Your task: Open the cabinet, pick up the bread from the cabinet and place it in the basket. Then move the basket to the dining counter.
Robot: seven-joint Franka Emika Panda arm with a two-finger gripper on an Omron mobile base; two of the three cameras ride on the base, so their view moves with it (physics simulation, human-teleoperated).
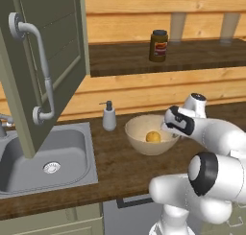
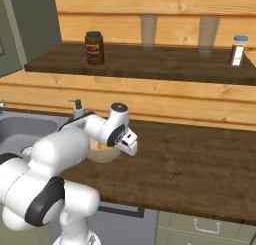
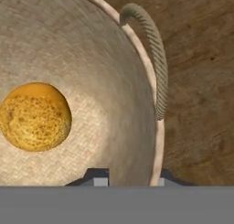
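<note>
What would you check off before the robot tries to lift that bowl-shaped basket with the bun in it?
1. Bread inside the basket: ok, it lies on the basket's pale floor.
2. Cabinet door open: ok, it stands swung out over the sink.
3. Gripper lined up with the rim: ok, in the hand view one fingertip shows inside the wall and one outside, near the rope handle.
4. Gripper closed on the rim: cannot tell, too little of the tips shows.
5. Soap dispenser out of the way: ok, it stands apart, left of the basket.
6. Route to the dining counter: cannot tell.
</note>
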